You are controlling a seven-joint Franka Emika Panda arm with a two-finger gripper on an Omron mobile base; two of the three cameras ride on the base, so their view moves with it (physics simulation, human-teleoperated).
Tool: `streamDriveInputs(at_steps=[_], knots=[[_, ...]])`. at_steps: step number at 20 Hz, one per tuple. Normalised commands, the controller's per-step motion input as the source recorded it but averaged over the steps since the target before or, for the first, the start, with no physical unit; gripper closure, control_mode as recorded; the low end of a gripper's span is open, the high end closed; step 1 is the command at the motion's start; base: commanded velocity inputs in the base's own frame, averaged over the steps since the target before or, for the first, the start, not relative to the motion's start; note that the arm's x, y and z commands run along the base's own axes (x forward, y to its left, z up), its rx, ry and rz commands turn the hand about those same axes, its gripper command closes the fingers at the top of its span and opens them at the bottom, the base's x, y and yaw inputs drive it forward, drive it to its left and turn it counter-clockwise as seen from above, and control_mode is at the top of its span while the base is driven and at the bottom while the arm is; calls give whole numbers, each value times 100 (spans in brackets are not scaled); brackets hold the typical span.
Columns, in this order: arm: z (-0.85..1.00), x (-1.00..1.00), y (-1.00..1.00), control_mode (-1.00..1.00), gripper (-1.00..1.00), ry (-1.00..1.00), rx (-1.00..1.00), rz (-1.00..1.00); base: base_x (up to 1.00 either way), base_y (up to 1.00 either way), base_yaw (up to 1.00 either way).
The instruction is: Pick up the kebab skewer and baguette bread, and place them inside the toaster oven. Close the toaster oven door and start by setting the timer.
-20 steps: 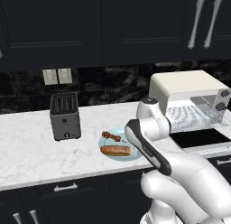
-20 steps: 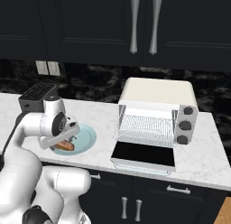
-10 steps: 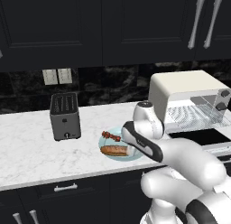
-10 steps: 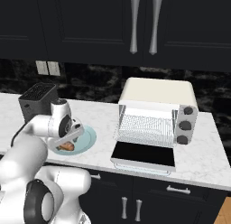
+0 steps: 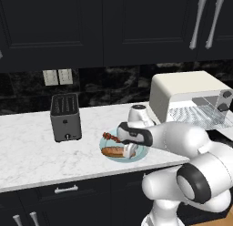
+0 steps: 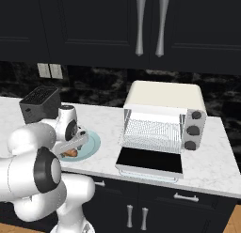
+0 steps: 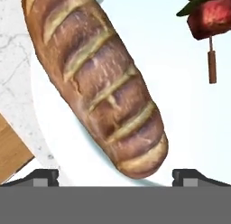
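On the light blue plate [image 5: 139, 153] lies the golden-brown baguette bread [image 5: 113, 151], with the kebab skewer [image 5: 111, 137] just behind it. My gripper [image 5: 129, 150] is open and hangs low over the right end of the loaf. In the hand view the baguette bread [image 7: 97, 81] runs diagonally and its rounded end sits between my gripper's [image 7: 116, 176] tips, while the kebab skewer [image 7: 209, 20] shows at the top right. The cream toaster oven [image 6: 164, 117] stands to the right with its door [image 6: 149, 160] folded down flat and the wire rack bare.
A dark grey slot toaster [image 5: 66, 116] stands left of the plate on the white marble counter [image 5: 32, 156]. Dark cabinets hang above. Three knobs [image 6: 192, 130] line the oven's right side. My own forearm reaches across in front of the oven.
The arm has stretched forward and lowered the hand onto the plate, bringing the open jaws down over the baguette's end. Food and oven have stayed put.
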Motion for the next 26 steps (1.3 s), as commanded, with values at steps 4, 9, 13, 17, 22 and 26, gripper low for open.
streamDriveInputs(at_steps=[4, 9, 13, 17, 22, 26], knots=[[-33, 6, 13, -100, -100, 12, 0, 0, 0, 0, 0], [-23, 1, 6, -100, -100, 5, 0, 0, 0, 0, 0], [-19, 1, 0, -100, -100, 0, 0, 0, 0, 0, 0], [-25, 0, 3, -100, -100, 0, 0, 1, 0, 0, 0], [-5, 0, 4, -100, 100, 0, 0, 3, 0, 0, 0], [-1, 0, 0, -100, 100, 0, 0, 3, 0, 0, 0]])
